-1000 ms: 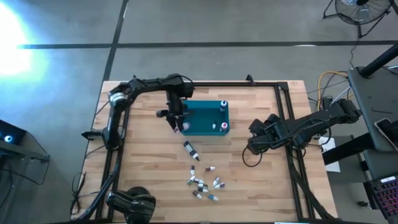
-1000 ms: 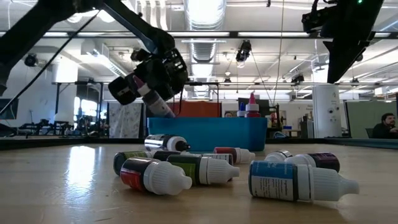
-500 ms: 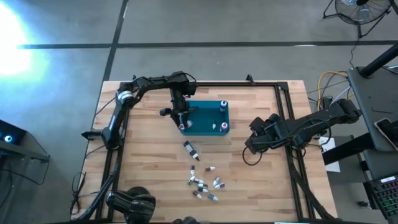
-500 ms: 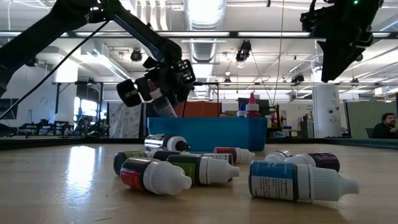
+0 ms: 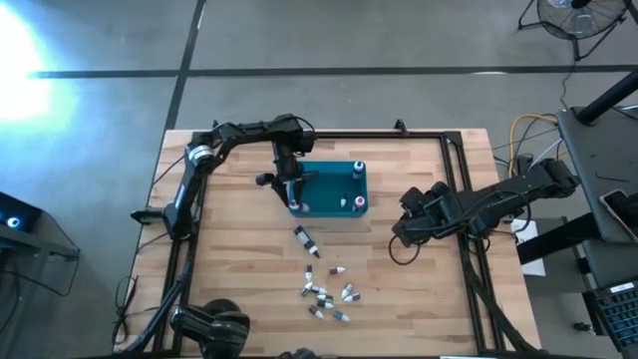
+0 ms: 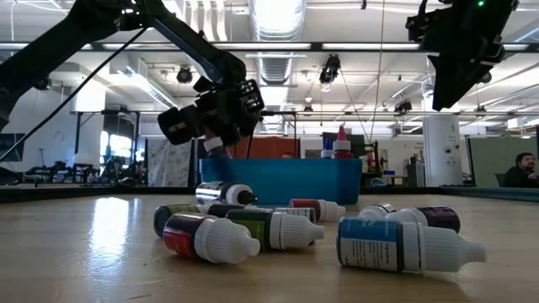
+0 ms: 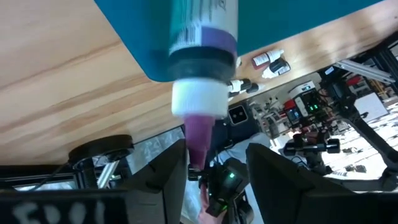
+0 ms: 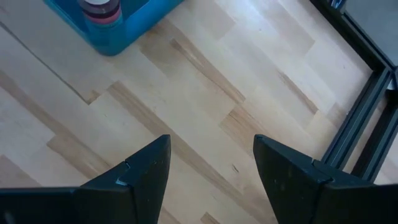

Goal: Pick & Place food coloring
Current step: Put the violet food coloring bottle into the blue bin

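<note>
Teal plastic forms the rectangular bin (image 5: 331, 189) that sits on the wooden table (image 5: 239, 259) toward its far side, and the left claw (image 5: 290, 195) hangs over the bin's left end. In the left wrist view its two dark fingers (image 7: 166, 177) stand apart, and a food coloring bottle (image 7: 200, 74) with a purple band, white collar and purple tip shows just ahead of them, over the bin's edge, with its tip reaching down level with the fingers' ends; whether the fingers touch it I cannot tell. From the low view the same claw (image 6: 221, 126) hovers above the bin's near wall (image 6: 278, 181), with the bottle's lower part showing just beneath it. One more bottle stands inside the bin at its near right corner, with a small one lying beside it, and another (image 5: 358, 169) stands at its far right corner. One longer dark bottle (image 5: 306, 239) lies on the table just in front of the bin. A loose cluster of small bottles (image 5: 327, 295) lies nearer the front edge, on their sides, some touching one another. The right claw (image 5: 402, 231) waits well to the right of the bin, above bare wood, its fingers (image 8: 140, 171) spread apart with nothing between them. Beyond the table, a person (image 6: 525, 171) sits at the far right of the room.
</note>
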Available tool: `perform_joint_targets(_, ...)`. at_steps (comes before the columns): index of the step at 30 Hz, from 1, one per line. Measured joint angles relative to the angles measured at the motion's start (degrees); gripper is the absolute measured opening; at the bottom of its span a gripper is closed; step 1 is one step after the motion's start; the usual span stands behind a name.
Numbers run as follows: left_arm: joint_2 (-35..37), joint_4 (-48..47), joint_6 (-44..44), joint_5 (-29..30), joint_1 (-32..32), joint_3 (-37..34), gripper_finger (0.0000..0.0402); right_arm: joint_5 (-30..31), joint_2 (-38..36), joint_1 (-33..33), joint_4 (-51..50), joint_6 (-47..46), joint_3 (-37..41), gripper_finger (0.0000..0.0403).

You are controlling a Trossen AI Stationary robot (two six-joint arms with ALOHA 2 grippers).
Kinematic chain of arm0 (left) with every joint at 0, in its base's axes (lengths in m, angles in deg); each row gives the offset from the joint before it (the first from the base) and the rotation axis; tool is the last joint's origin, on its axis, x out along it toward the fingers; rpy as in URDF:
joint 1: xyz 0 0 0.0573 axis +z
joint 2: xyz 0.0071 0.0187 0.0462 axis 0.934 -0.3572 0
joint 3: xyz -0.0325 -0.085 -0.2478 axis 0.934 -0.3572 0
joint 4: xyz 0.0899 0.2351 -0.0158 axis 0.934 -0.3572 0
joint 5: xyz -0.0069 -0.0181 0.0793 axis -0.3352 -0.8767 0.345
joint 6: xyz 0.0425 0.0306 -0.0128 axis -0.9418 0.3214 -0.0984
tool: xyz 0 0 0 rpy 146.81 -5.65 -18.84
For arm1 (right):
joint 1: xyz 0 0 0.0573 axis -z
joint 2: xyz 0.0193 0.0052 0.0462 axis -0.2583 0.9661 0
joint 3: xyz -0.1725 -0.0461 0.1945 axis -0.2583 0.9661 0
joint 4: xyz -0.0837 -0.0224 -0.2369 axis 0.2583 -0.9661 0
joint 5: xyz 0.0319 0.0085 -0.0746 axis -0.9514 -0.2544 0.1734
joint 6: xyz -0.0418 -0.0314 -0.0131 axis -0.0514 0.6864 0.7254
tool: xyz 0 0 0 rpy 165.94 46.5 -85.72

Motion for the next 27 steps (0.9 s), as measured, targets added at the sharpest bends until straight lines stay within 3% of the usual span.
perform_joint_targets(27, 0.21, 3.54, -0.58, 3.25, -2.54, -0.07, 0.0142, -0.02, 0.00, -0.02, 0.04, -0.02, 0.11, 0.0224)
